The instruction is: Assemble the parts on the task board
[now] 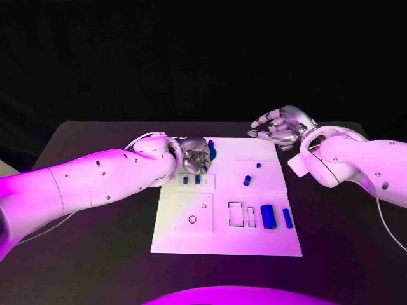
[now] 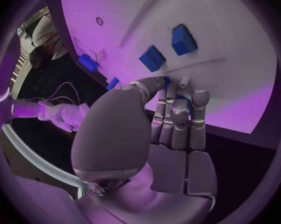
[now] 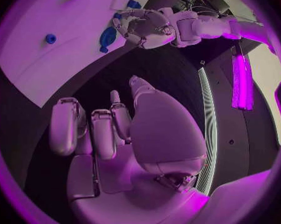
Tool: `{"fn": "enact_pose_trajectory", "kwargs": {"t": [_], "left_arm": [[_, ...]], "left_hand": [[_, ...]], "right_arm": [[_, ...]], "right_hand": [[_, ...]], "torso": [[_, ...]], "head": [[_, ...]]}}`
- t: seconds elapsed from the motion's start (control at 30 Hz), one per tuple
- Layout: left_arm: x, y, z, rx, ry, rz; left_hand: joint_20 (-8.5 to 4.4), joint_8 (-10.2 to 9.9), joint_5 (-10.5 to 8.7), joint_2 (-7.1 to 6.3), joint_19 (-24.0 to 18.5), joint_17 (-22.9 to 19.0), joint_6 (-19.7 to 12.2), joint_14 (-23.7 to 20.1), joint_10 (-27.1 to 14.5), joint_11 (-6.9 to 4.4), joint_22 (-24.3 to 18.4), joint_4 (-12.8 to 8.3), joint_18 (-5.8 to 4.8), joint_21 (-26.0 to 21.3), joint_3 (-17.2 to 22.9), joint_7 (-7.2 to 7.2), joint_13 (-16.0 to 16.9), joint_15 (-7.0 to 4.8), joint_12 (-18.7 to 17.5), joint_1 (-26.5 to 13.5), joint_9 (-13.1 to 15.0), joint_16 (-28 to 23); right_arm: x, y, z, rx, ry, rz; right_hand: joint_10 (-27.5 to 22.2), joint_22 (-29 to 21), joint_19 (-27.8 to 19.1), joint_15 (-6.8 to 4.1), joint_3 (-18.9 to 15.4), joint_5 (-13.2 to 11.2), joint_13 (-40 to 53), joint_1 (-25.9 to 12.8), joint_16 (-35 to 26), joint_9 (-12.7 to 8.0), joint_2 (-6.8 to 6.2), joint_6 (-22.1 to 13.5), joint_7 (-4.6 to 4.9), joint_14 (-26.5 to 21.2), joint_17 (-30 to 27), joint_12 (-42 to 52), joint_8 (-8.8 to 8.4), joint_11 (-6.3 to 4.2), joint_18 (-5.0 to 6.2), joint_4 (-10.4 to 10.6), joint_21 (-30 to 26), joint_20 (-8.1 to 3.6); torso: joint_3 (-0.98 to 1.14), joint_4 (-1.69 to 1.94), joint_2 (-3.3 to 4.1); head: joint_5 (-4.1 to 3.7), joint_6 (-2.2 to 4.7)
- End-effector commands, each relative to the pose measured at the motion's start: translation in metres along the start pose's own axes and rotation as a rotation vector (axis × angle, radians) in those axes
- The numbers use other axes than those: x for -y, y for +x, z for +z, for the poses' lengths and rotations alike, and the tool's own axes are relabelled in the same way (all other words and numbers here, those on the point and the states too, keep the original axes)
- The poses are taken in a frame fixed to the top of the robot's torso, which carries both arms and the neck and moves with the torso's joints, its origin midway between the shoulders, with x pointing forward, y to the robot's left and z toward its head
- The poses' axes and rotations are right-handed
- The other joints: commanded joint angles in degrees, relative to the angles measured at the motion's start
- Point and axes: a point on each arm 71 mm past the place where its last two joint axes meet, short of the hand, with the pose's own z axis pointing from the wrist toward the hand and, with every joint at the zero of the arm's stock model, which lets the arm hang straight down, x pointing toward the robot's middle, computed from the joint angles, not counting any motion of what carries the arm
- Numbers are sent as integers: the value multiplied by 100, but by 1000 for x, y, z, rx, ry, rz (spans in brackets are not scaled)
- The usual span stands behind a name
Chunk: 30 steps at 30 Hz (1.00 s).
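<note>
— Where are your hands?

— My left hand (image 1: 193, 161) lies over the far left corner of the task board (image 1: 226, 244), fingers (image 2: 177, 119) curled down on a blue part (image 2: 179, 100); whether I truly grip it, I cannot tell. My right hand (image 1: 278, 127) hovers past the board's far right corner, fingers bent, holding nothing.

— And the other pieces?

— Two small blue blocks (image 2: 152, 58) sit just beside my left fingers. A blue cylinder (image 1: 268, 216) lies near the board's front right, well apart from either hand.
</note>
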Motion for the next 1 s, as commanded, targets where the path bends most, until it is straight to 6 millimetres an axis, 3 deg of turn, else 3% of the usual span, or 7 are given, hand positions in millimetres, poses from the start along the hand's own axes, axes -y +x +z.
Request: {"fn": "enact_pose_trajectory", "kwargs": {"t": [0.03, 0.4, 1.0], "left_arm": [[-1, 3, 0, -5, -12, -16], [-3, 1, -6, 23, -3, -67], [-16, -21, -31, 93, 6, -146]], "left_hand": [[-3, 10, -32, -9, 42, 20, 45, 54, 45, -8, 23, 8, -119, 25, -63, 0, 2, 3, -30, -86, 17, 43], [1, -39, -24, -38, 37, -4, 20, 62, -9, 16, 5, 21, -118, 3, -65, 7, -30, 19, -155, -192, 32, 43], [-10, -56, -11, -21, 240, 166, 100, 205, 146, -8, 189, -95, -158, 126, 16, 4, -38, -3, -245, -147, 82, 113]], "right_arm": [[-1, 1, 0, -11, -14, -6], [-1, 1, 0, -12, -14, -7], [0, 0, -1, -10, -10, -8]], "right_hand": [[-22, 37, -26, -7, 34, 19, 301, -34, -21, 5, -2, -34, -1, 257, 182, 9, 20, 1, 30, 14, -19, -14], [-22, 37, -26, -7, 34, 19, 301, -34, -21, 5, -2, -34, -1, 257, 182, 9, 20, 1, 30, 14, -19, -14], [-10, 38, -24, -8, 40, 22, 310, -42, -25, 7, 4, -26, -3, 257, 178, 20, 30, -1, 30, 16, -20, -15]], "torso": [[4, 0, -5], [-4, 2, -2], [-2, 10, -6]], "head": [[3, -1], [-7, 6], [-3, 32]]}}
